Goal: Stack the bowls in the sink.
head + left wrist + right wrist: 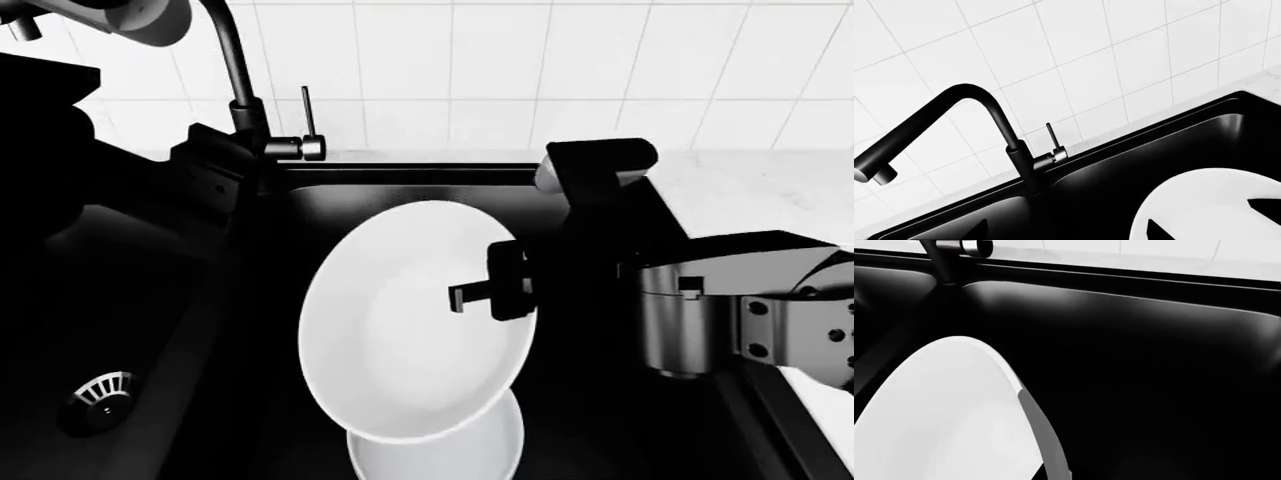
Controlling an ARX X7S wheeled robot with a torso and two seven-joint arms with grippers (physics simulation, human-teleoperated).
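In the head view, the wider white bowl [400, 330] hangs tilted over the right basin of the black sink [400, 176]. My right gripper [483, 292] is shut on its right rim. The smaller white bowl [441, 455] lies under it in the same basin, mostly covered. The right wrist view shows the held bowl [941, 415] and its grey rim running down to the right gripper [1041, 474]. My left gripper [1067, 232] is open and holds nothing, its fingertips far apart above the sink near the faucet. A white bowl [1207, 200] lies beside one fingertip.
The tall black faucet [235, 70] and its lever [307, 115] stand at the back, between the basins. A round metal drain strainer [100, 392] sits in the left basin. White tiled wall [561, 70] runs behind, and a pale countertop [747, 190] lies to the right.
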